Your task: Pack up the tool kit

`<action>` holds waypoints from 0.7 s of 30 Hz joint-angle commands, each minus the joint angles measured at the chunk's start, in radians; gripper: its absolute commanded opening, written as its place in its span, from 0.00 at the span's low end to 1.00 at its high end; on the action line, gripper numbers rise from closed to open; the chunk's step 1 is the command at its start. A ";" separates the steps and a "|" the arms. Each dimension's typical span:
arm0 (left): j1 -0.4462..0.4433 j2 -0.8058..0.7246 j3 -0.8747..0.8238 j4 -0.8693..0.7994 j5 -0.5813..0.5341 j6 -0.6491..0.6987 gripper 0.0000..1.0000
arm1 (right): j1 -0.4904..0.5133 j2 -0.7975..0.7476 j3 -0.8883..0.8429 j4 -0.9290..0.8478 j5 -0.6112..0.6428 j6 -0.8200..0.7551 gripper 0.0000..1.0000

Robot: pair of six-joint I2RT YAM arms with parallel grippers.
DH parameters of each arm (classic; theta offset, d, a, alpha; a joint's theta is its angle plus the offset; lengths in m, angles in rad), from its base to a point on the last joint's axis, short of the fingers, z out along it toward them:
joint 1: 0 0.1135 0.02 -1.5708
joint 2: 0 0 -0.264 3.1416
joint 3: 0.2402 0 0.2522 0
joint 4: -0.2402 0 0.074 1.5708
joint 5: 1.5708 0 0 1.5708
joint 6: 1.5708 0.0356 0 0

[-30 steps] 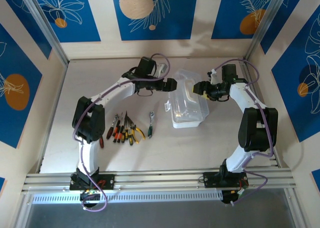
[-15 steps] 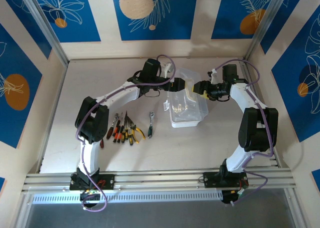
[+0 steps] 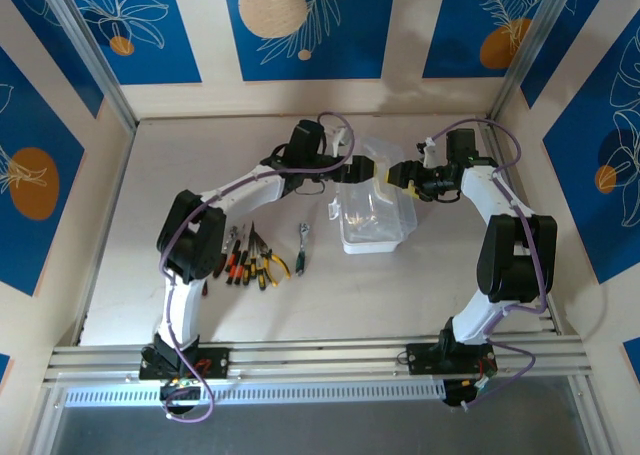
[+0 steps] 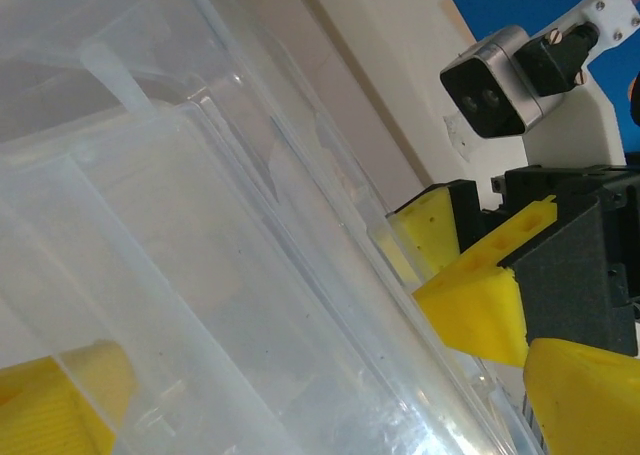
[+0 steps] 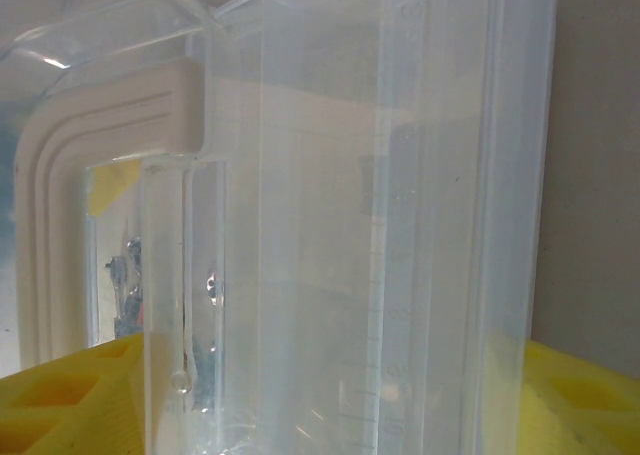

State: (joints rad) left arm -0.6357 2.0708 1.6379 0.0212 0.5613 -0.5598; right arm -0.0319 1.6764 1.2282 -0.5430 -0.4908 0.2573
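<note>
Row of pliers and screwdrivers on the bench, ratchet just right of it, all outside the case. Translucent tool case sits mid-bench, lid lifted. Right gripper jaws clamp the lid edge. Left gripper jaws wide, straddling the lid.

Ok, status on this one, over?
Left hand open, straddling raised case lid. Right hand clamped on lid. Pliers and screwdrivers, ratchet on table, unpacked. No obstruction seen.
</note>
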 commanded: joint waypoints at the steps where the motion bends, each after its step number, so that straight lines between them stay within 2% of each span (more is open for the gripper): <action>1: -0.023 0.014 0.033 0.057 0.045 -0.023 1.00 | 0.013 -0.020 0.040 0.010 -0.077 0.001 0.73; 5: -0.026 0.012 0.036 0.066 0.051 -0.032 1.00 | 0.015 -0.026 0.050 -0.007 -0.048 -0.001 0.87; 8: -0.027 0.002 0.044 0.067 0.056 -0.040 1.00 | 0.009 -0.047 0.075 -0.054 0.018 -0.017 0.99; 16: -0.028 -0.006 0.074 0.052 0.059 -0.044 1.00 | 0.007 -0.174 0.163 -0.215 0.257 -0.095 0.99; 18: -0.029 -0.001 0.082 0.052 0.063 -0.049 1.00 | 0.048 -0.222 0.155 -0.234 0.322 -0.135 0.99; 21: -0.030 0.004 0.095 0.056 0.069 -0.058 1.00 | 0.160 -0.314 0.085 -0.219 0.484 -0.186 0.99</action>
State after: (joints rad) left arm -0.6487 2.0735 1.6829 0.0376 0.5945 -0.6060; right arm 0.0437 1.4319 1.3533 -0.7109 -0.1566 0.1501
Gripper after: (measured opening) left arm 0.997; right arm 0.992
